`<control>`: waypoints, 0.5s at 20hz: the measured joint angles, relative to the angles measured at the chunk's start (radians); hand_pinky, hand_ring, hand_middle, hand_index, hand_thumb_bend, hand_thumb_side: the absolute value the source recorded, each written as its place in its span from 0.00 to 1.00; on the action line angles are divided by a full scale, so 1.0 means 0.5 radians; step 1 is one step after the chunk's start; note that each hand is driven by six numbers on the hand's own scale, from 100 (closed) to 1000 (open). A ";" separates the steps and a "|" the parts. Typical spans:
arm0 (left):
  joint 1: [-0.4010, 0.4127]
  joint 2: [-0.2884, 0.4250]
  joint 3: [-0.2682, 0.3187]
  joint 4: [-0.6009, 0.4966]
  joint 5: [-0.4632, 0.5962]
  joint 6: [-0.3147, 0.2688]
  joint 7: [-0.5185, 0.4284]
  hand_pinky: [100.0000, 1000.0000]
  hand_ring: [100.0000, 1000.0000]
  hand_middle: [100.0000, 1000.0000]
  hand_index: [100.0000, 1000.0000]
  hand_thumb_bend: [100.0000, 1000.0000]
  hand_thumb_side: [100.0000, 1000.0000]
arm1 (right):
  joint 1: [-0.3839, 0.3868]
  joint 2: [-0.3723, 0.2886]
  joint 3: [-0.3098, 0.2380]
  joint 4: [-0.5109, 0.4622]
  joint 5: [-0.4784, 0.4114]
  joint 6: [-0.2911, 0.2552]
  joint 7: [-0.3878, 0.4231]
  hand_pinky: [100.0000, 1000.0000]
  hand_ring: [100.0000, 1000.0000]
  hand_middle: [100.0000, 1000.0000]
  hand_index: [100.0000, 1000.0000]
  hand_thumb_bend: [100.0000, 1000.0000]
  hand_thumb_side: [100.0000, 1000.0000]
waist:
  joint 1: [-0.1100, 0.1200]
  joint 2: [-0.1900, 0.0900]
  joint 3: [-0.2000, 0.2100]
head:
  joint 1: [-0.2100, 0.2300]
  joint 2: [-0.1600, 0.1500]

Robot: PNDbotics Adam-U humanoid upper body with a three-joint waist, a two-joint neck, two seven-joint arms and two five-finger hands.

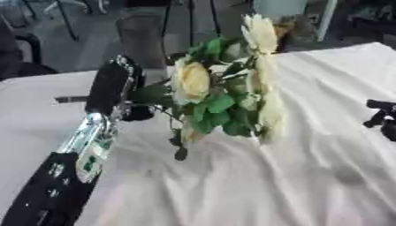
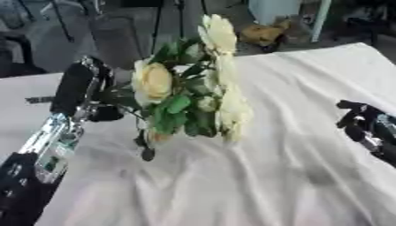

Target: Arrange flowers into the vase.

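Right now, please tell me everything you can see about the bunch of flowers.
The bunch of flowers has pale yellow roses and green leaves, and looks artificial. The left hand holds it by the stems, lifted above the white tablecloth, with the blooms pointing to the right. Some blooms look blurred. No vase is visible.

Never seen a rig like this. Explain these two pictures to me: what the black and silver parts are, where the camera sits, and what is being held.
Both pictures come from one stereo camera in a humanoid robot's head, looking down at a table covered by a white cloth; they show the same moment from its left and right eye. The black and silver limb on the left is the robot's left arm. Its left hand seems to hold the stems of a bunch of pale yellow flowers with green leaves, raised above the cloth, though its fingers are too blurred to read. The right hand shows at the right edge, holding nothing. No vase can be made out.
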State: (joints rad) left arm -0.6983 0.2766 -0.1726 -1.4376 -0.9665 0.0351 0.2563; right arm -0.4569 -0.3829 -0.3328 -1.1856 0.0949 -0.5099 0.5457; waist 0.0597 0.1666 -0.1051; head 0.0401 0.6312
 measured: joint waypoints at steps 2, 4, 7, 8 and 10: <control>-0.034 0.035 0.021 -0.102 0.040 0.038 -0.031 0.00 0.00 0.00 0.00 0.75 0.00 | 0.000 0.000 0.000 -0.004 0.000 0.002 -0.001 0.68 0.98 0.43 0.82 0.65 0.72 | 0.000 -0.003 0.000 | -0.002 -0.008; -0.068 0.065 0.037 -0.188 0.074 0.076 -0.042 0.00 0.00 0.00 0.00 0.73 0.00 | 0.001 0.001 0.000 -0.007 0.000 0.005 -0.001 0.68 0.98 0.43 0.82 0.65 0.72 | 0.000 -0.010 -0.003 | -0.003 -0.017; -0.104 0.092 0.054 -0.274 0.113 0.119 -0.043 0.00 0.00 0.00 0.00 0.73 0.00 | 0.001 0.001 -0.002 -0.009 0.000 0.010 -0.001 0.68 0.98 0.43 0.82 0.65 0.72 | 0.000 -0.016 -0.009 | -0.003 -0.019; -0.104 0.098 0.057 -0.290 0.120 0.129 -0.044 0.00 0.00 0.00 0.00 0.73 0.00 | 0.001 0.001 -0.003 -0.009 0.000 0.012 0.000 0.68 0.98 0.43 0.82 0.65 0.72 | 0.000 -0.016 -0.009 | -0.003 -0.021; -0.104 0.099 0.058 -0.309 0.129 0.139 -0.046 0.00 0.00 0.00 0.00 0.73 0.00 | 0.001 0.001 -0.007 -0.010 0.000 0.015 0.000 0.68 0.98 0.43 0.82 0.65 0.72 | 0.000 -0.016 -0.009 | -0.003 -0.026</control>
State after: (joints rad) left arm -0.7503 0.3260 -0.1437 -1.5921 -0.9021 0.1048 0.2332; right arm -0.4565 -0.3825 -0.3360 -1.1905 0.0949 -0.5025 0.5457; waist 0.0597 0.1587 -0.1097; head 0.0387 0.6184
